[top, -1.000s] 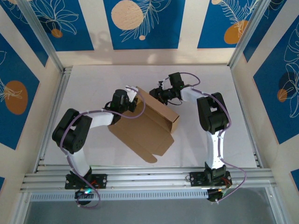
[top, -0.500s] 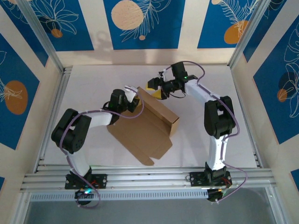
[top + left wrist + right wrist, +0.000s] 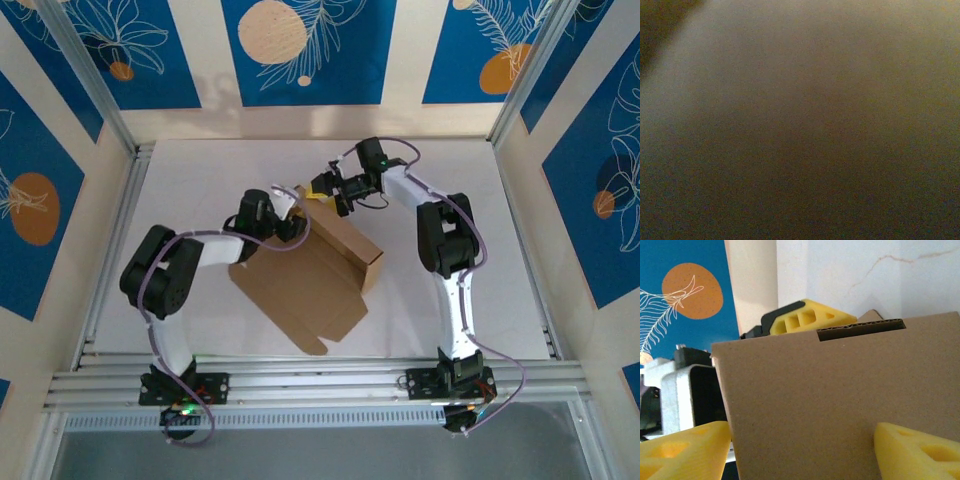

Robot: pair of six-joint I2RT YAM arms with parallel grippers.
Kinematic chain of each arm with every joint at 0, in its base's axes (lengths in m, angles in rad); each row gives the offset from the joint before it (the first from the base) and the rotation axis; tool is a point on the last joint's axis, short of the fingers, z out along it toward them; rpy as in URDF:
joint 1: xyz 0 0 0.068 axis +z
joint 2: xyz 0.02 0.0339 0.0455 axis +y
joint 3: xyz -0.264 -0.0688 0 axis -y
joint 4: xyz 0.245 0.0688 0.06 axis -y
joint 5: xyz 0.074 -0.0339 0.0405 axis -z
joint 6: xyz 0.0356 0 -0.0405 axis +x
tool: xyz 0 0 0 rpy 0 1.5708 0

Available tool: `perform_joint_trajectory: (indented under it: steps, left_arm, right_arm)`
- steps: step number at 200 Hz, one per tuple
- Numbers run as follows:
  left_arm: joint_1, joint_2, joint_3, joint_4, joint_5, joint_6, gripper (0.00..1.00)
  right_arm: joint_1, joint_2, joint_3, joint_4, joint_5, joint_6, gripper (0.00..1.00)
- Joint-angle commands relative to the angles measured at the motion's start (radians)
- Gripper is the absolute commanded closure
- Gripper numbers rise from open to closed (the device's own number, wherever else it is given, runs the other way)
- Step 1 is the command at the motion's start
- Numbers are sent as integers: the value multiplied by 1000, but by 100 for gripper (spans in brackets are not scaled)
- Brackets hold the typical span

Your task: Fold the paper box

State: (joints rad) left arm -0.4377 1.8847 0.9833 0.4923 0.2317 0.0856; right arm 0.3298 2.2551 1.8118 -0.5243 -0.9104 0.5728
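Where the right claw (image 3: 802, 429) meets the paper box (image 3: 312, 275), its two yellow fingers (image 3: 685, 450) stand wide apart, released and gripping nothing. One sits at the lower left and one at the lower right of the right wrist view. Just beyond them rises a broad upright cardboard panel (image 3: 830, 400) of the box, seen face-on, with a narrow slot (image 3: 860, 333) cut into its top edge. Over that edge a yellow finger on a black mount (image 3: 807, 317) pokes up from the far side.

From above, the left claw (image 3: 287, 214) is pressed close against the far left corner of the box, beside the raised flap. Whether it is clenched or released I cannot tell, since the left wrist view gives a blurred brown surface right at the lens.

The box lies near the middle of the white desk (image 3: 200, 160), turned on a diagonal between the two arms. One wall stands raised along its far right side, and a flat panel spreads toward the near edge, ending in a small tab (image 3: 320, 345). Around the desk stand blue wall panels (image 3: 300, 50) with orange discs and white leaf drawings.
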Motion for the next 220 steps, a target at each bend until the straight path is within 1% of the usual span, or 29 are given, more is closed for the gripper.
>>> perform_joint_trajectory:
  steps: [1,15,26,35,53,63,94,109,123,133,152,168,178,191,205,220]
  left_arm:
    - [17,32,82,-98,44,6,40]
    - [22,40,98,-113,53,-2,40]
    - [29,45,107,-123,61,-8,43]
    - [30,51,121,-141,69,-6,46]
    - [30,69,160,-205,77,17,62]
    - [30,68,158,-202,80,19,67]
    - [30,25,96,-150,67,35,76]
    - [30,15,77,-143,70,40,78]
    - [30,13,79,-152,82,37,84]
    - [28,14,81,-157,88,28,87]
    - [27,16,74,-138,93,7,87]
    - [25,17,68,-127,86,3,87]
    - [24,17,65,-121,79,3,88]
    - [23,15,61,-117,62,4,91]
    - [21,11,59,-115,17,-13,94]
    - [11,16,64,-117,-24,-32,97]
  right_arm:
    - [2,52,74,-53,-88,-26,26]
    - [7,81,105,-74,-96,-32,28]
    - [13,90,111,-78,-108,-35,30]
    - [21,90,106,-74,-117,-39,31]
    - [31,86,97,-75,-118,-44,32]
    - [27,81,88,-67,-106,-32,33]
    - [-7,58,43,2,-103,31,36]
    - [-14,49,25,21,-105,46,36]
    - [-10,50,22,25,-113,48,35]
    - [-5,50,21,28,-113,50,35]
    - [5,52,17,28,-98,51,33]
    - [2,58,9,38,-47,71,30]
    - [-2,68,-3,70,-22,113,29]
    - [-2,72,-16,84,39,159,29]
    - [5,56,-65,154,65,230,29]
    - [12,22,-155,283,72,322,31]
